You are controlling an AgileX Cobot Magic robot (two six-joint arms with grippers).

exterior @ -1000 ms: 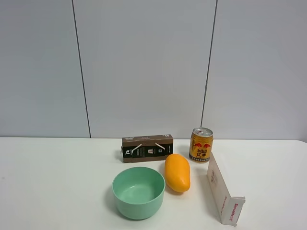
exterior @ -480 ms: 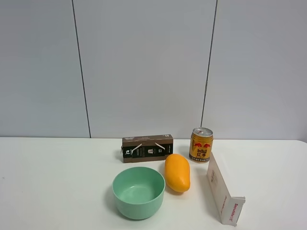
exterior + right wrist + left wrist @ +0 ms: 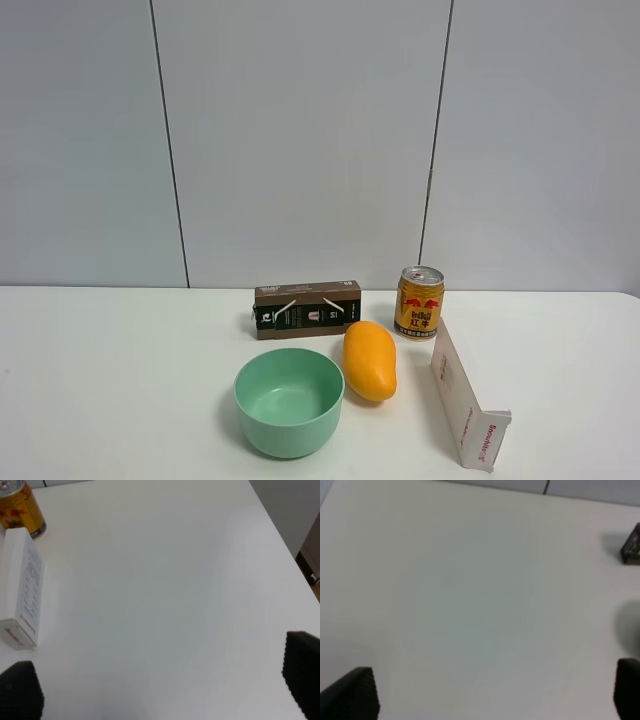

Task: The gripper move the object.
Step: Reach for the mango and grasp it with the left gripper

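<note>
The orange-yellow mango-like fruit (image 3: 370,360) lies on the white table (image 3: 120,380), just right of a green bowl (image 3: 289,400) and in front of a gold-and-red drink can (image 3: 420,302). Neither gripper shows in the exterior high view. In the left wrist view my left gripper (image 3: 495,692) is open over bare table, its black fingertips (image 3: 352,692) far apart. In the right wrist view my right gripper (image 3: 160,690) is open over bare table, with the can (image 3: 20,510) and a white box (image 3: 22,587) off to one side. The fruit is out of both wrist views.
A dark brown carton (image 3: 306,309) lies behind the bowl; its corner shows in the left wrist view (image 3: 632,545). The white box (image 3: 465,395) stands on edge right of the fruit. A grey panelled wall (image 3: 300,140) backs the table. The table's edge shows in the right wrist view (image 3: 280,530).
</note>
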